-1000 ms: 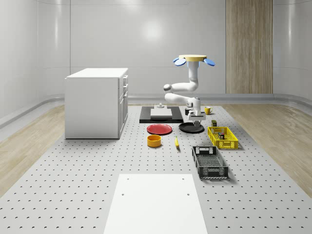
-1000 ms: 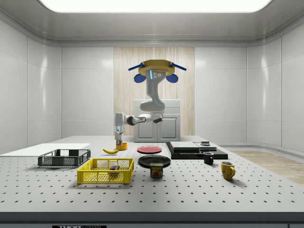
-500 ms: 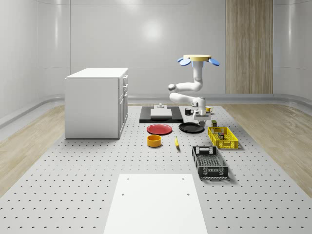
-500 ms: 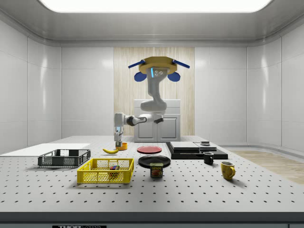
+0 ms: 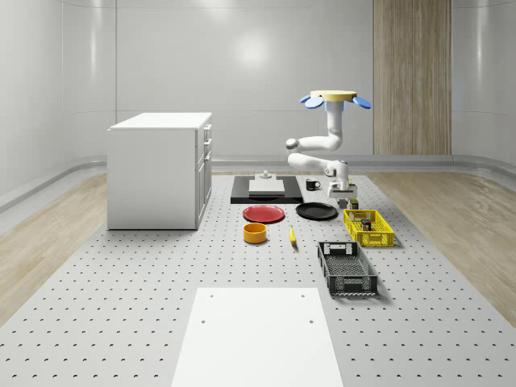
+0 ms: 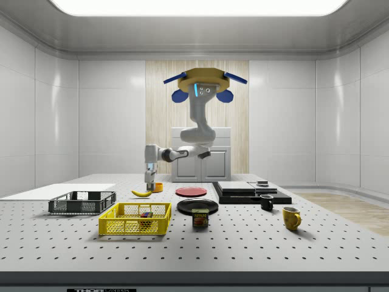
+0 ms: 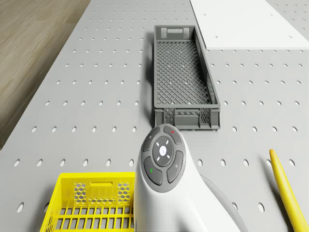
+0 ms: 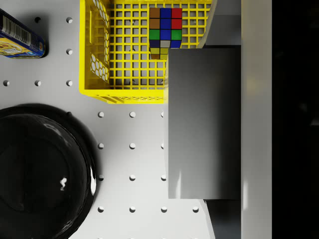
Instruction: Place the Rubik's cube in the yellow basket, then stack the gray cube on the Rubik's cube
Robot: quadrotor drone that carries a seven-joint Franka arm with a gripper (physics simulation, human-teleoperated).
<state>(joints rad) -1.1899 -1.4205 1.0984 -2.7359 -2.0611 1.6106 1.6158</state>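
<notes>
The Rubik's cube [image 8: 165,30] lies inside the yellow basket [image 8: 99,55], near one end; in the side view the Rubik's cube [image 6: 146,215] shows through the basket's mesh [image 6: 124,226]. My gripper [image 8: 204,124] is shut on the gray cube [image 8: 204,99], which hangs above the table beside the basket's long side, overlapping its edge. In the whole-scene view the gripper [image 5: 345,196] hangs between the black plate [image 5: 316,211] and the yellow basket [image 5: 369,229]. The drone [image 5: 337,98] hovers high above that spot.
A Spam can [image 8: 20,36] stands beside the basket, next to the black plate [image 8: 40,174]. A gray crate [image 7: 186,77], a banana [image 7: 287,191], an orange bowl [image 5: 255,233] and a red plate [image 5: 264,214] lie nearby. A white cabinet [image 5: 157,169] stands at the whole-scene view's left.
Drone and arm have shifted toward the whole-scene view's right, carrying the gray cube toward the yellow basket's long side.
</notes>
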